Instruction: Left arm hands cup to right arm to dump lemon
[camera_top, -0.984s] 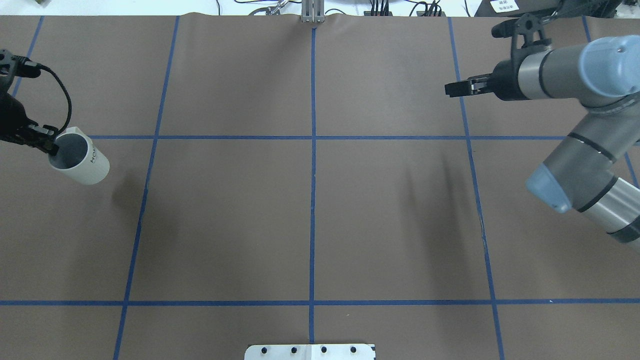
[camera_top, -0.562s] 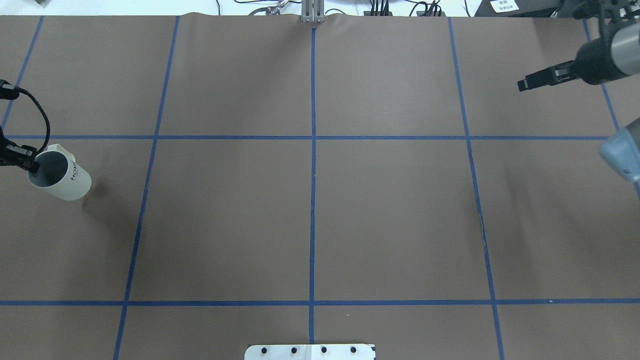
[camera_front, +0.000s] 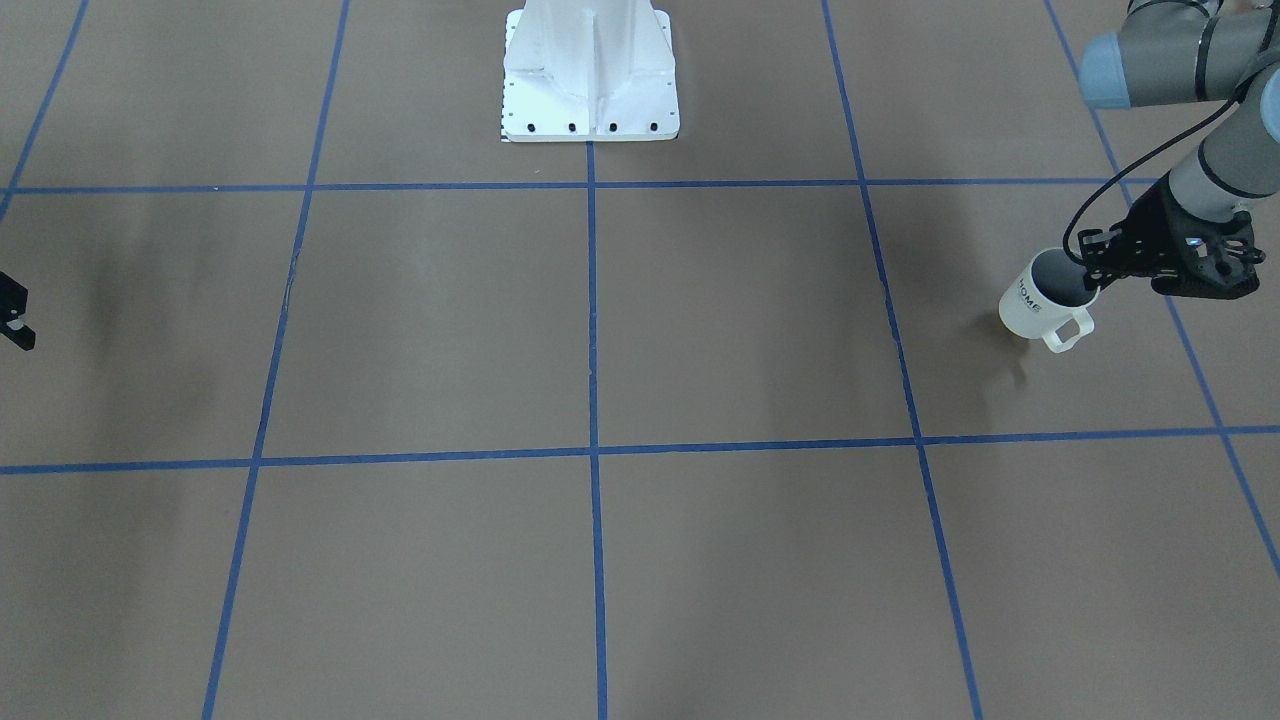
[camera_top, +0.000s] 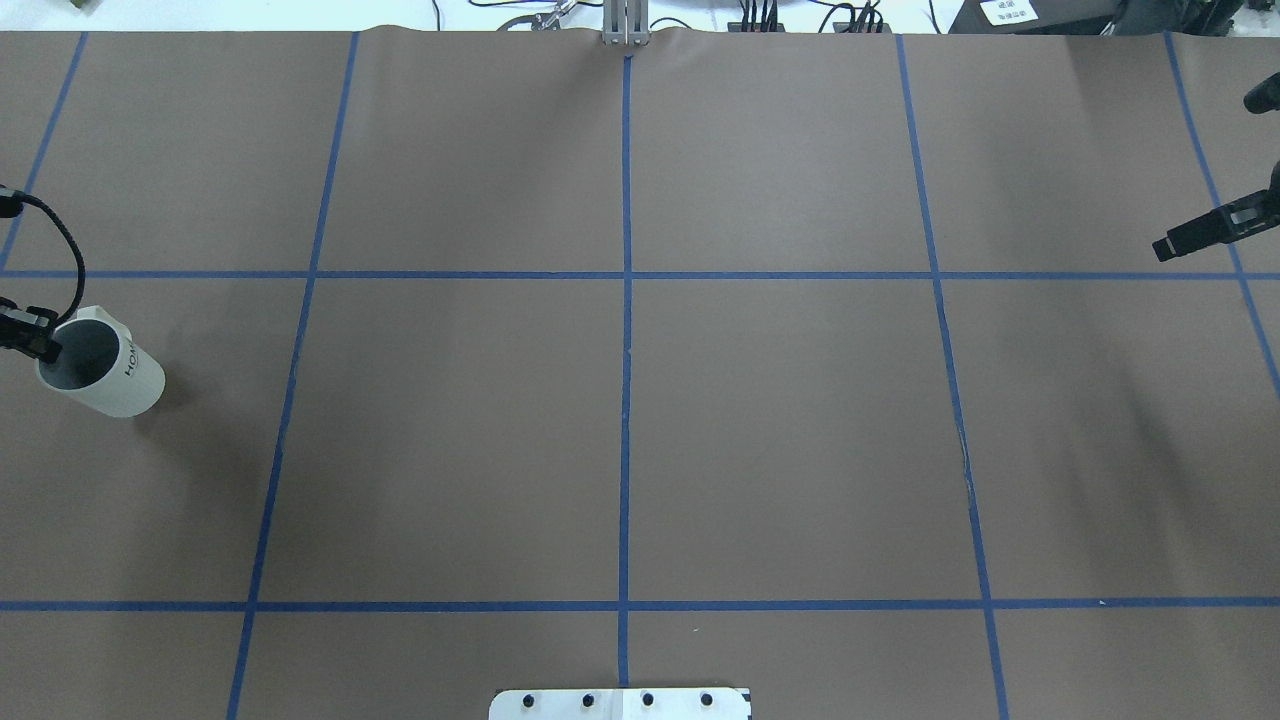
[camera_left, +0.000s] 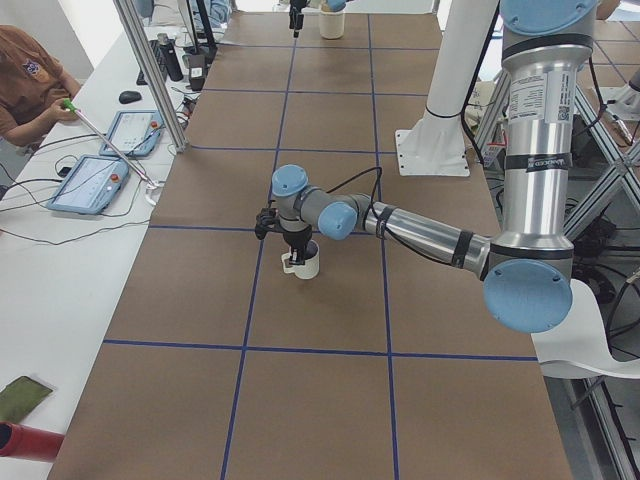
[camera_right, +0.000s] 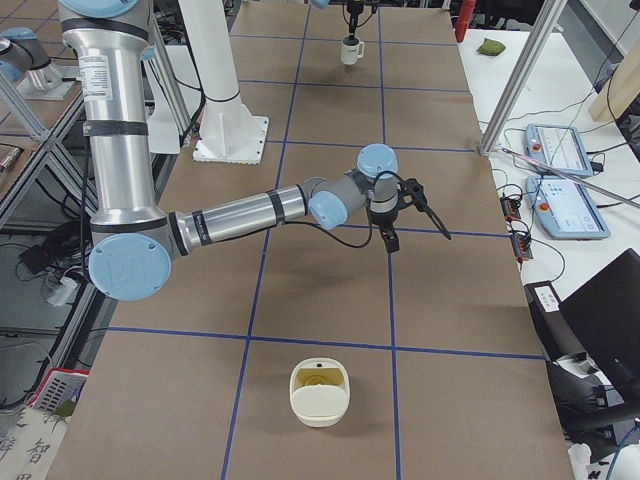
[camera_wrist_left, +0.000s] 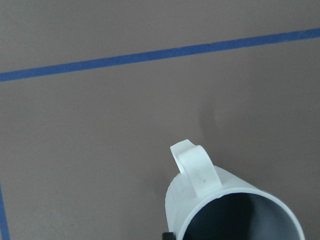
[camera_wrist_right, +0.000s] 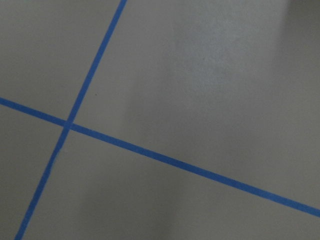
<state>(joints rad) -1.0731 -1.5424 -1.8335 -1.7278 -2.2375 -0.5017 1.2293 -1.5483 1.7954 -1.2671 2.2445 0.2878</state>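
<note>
We count two arms. The left arm (camera_left: 430, 235) pinches one cup (camera_top: 110, 380) by its rim in its jaws; the right arm (camera_right: 240, 215) holds nothing.

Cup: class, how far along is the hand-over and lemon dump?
Done: nothing clear, though what looks like the lemon already lies in a cream container at the table's right end. In hand: the left gripper grips the cup by its rim; no lemon shows inside. Left: the hand-over; the right gripper hangs far off, holding nothing.
</note>
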